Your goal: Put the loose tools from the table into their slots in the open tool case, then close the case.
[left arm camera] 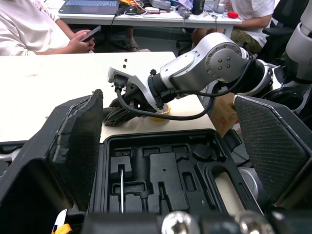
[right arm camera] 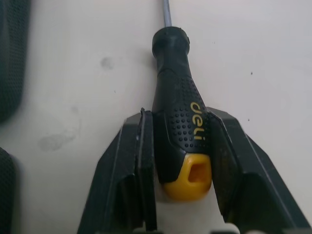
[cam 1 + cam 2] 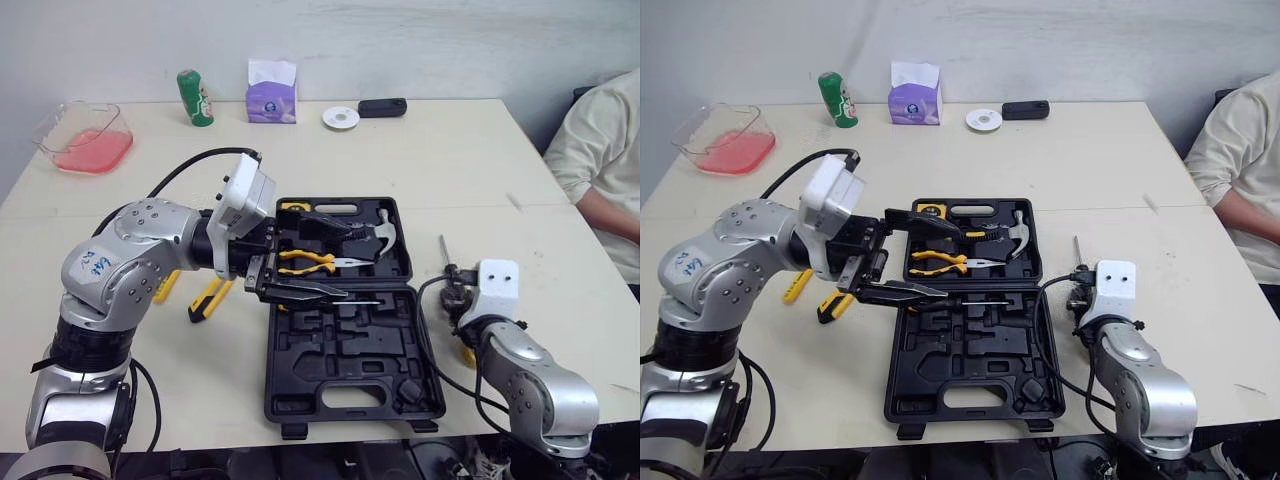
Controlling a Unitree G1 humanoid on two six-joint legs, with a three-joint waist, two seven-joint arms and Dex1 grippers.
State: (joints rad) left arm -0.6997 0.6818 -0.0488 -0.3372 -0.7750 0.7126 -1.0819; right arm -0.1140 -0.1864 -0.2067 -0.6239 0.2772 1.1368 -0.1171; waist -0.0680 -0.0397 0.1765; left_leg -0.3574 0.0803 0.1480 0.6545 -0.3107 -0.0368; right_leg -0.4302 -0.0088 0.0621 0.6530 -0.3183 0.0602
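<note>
Gripping: my right gripper (image 2: 178,116) is closed on the screwdriver (image 2: 170,83), one finger on each side of the black handle near its yellow butt.
Screwdriver: it lies flat on the surface toward the right edge, just beside the tool case (image 3: 350,345), with its shaft pointing to the far edge.
Left gripper (image 3: 347,261): spread wide and holding nothing, it hovers over the case's far half above the pliers (image 3: 300,258).
Lift: I judge a straight rise best, so the tip neither drags nor pivots in my grip.
Slot: the near half has empty moulded recesses, and I should line the shaft up with a long narrow one before lowering.
Risk: I hold the butt end, so the shaft may droop, and a slow move seems wise.
Clearance: my left arm crowds the case and should make room.
Left to do: yellow-handled tools (image 3: 208,300) lie on the surface beyond the case's left side, and the case is open.
</note>
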